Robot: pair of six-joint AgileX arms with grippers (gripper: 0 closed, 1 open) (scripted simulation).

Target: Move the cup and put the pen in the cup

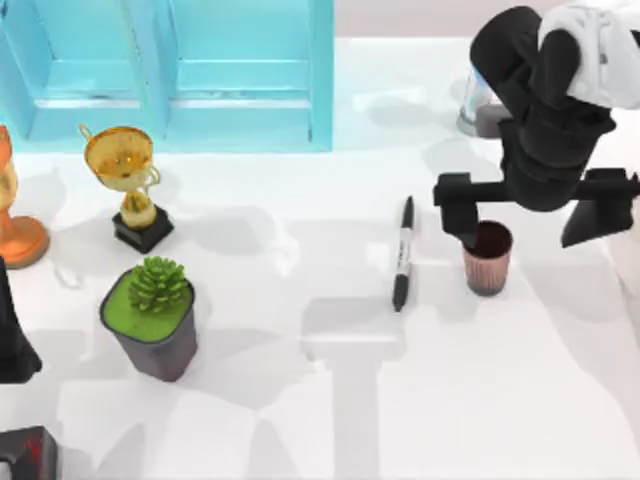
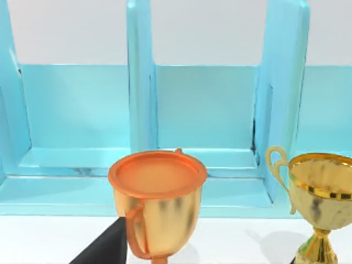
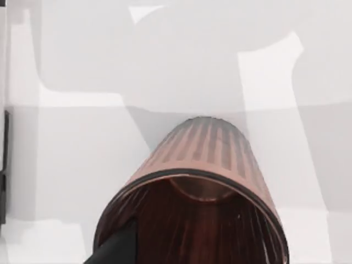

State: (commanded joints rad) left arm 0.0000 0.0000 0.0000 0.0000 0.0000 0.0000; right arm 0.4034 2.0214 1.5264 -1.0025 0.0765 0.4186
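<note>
The copper-brown ribbed cup (image 1: 488, 262) stands upright right of the table's middle, and its dark inside and rim show close up in the right wrist view (image 3: 209, 165). My right gripper (image 1: 528, 232) hovers over it, open wide, with one finger (image 3: 115, 247) at the cup's rim on the left side and the other well off to the right. The black pen (image 1: 403, 255) with a white band lies flat on the table just left of the cup, untouched. My left gripper (image 1: 12, 345) is parked at the table's left edge, open and holding nothing.
A blue shelf unit (image 1: 180, 70) fills the back left. In front of it stand a gold trophy (image 1: 128, 170), an orange trophy (image 1: 15, 230) and a dark pot with a succulent (image 1: 152, 315). A greyish glass (image 1: 480, 110) stands at the back right, behind my right arm.
</note>
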